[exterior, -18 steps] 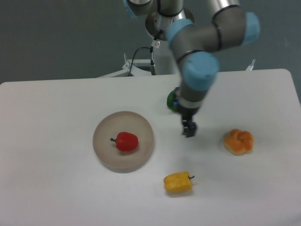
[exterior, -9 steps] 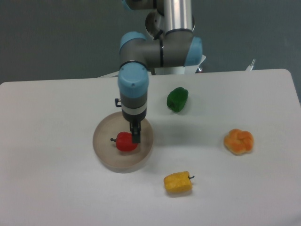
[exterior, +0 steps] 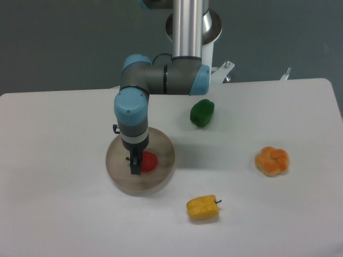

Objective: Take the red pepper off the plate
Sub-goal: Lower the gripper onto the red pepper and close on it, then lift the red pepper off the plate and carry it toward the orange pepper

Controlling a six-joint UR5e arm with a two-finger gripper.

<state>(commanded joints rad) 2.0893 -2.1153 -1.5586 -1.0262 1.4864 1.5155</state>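
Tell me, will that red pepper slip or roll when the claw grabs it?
The red pepper looks rounded and glossy, so it could slip or roll. The plate's low rim might stop it. The claw hides its left side.

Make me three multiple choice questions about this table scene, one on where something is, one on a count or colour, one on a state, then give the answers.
1. Where is the red pepper?
A. on the plate
B. beside the green pepper
C. at the table's right edge

2. How many food items lie off the plate?
A. one
B. three
C. five

3. Where is the pincer?
A. raised over the orange item
B. down at the red pepper
C. out of view

Answers:
1 A, it lies inside the plate's rim.
2 B, the green pepper, the yellow pepper and the orange item sit on the bare table.
3 B, its tip covers the pepper's left side; open or shut cannot be told.
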